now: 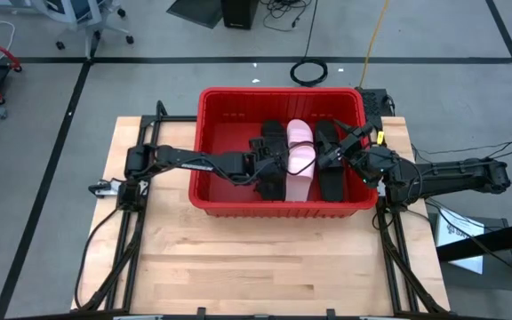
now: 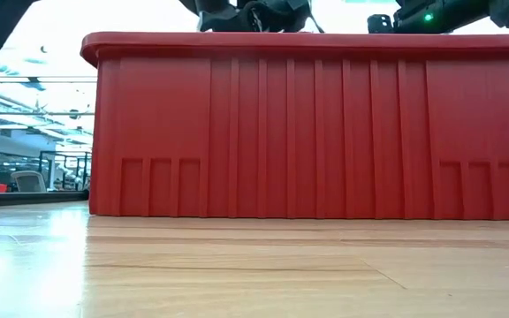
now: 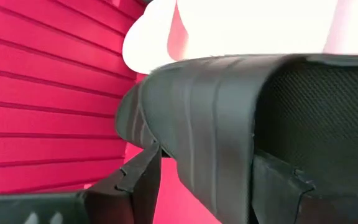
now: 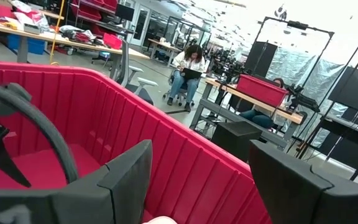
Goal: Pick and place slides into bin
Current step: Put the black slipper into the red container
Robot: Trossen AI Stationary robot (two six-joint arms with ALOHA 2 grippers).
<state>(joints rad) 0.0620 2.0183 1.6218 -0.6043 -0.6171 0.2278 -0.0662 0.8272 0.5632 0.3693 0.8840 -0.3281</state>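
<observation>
A pale wooden table (image 1: 265, 258) carries the red bin (image 1: 212, 142) resting directly on it.

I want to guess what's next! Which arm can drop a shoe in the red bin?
Left, probably. The left gripper holds a black slide between its fingers inside the bin; the right gripper is open and empty.

Setting: open-plan robotics lab / workshop floor.
Wooden bench (image 1: 274, 258) stands on grey floor marked with black tape lines (image 1: 238, 60). Beyond it: rows of worktables (image 4: 55, 38), a seated person (image 4: 188, 71) working, wheeled office chairs (image 1: 83, 22), trailing cables (image 1: 309, 69), dark equipment frames (image 4: 291, 37).
</observation>
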